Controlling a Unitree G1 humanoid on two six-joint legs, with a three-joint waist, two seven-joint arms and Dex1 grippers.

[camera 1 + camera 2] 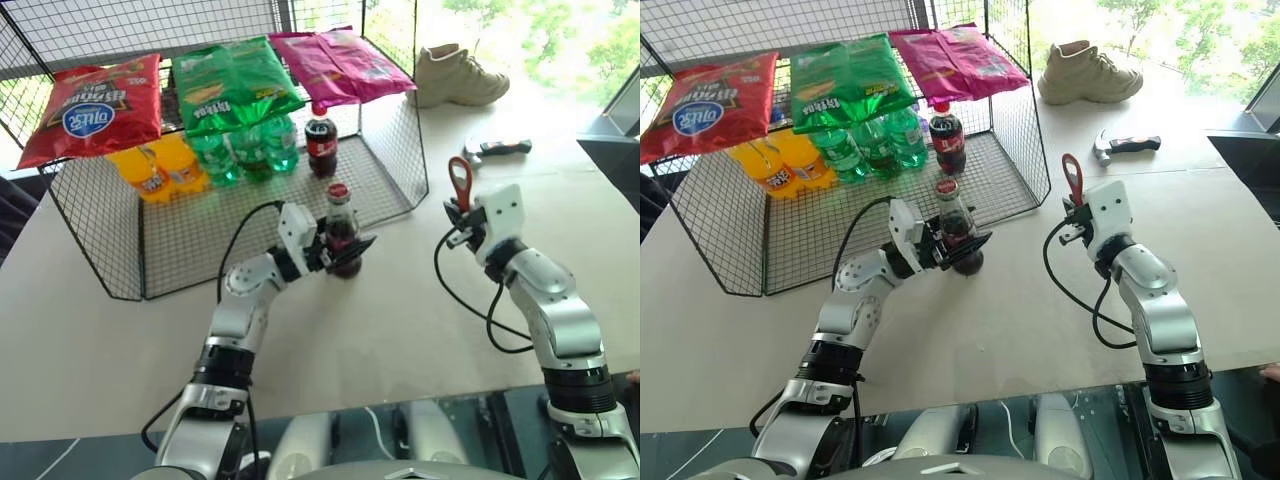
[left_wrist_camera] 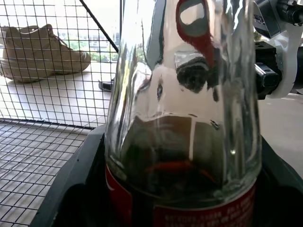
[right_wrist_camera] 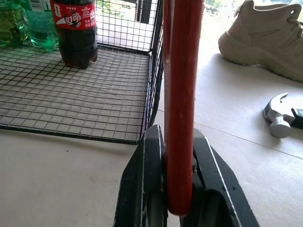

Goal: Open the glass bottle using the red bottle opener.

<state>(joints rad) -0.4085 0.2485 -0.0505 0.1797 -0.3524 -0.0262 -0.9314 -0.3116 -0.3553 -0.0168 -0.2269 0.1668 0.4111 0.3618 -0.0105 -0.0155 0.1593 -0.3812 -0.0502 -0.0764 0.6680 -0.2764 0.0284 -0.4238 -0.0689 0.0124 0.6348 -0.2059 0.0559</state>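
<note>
left gripper [image 1: 345, 248]: jaws clasp upright bottle [image 1: 341, 232] | right gripper [image 1: 458, 222]: jaws clamped on opener [image 1: 460, 183], head up

Bright daylight, pouring in from the windows beyond the far right corner of the table [image 1: 400, 330]. Washed out almost to white around the shoe [image 1: 455, 75] near that far edge. Soft, short shadows under the wire rack [image 1: 395, 150]. Strong reflections and warping through the glass bottle [image 2: 184, 118] in the left wrist view, pressed too close to be sharp. Likewise blurred up close, the red bottle opener [image 3: 182, 109] in the right wrist view; crisp background there.
</note>
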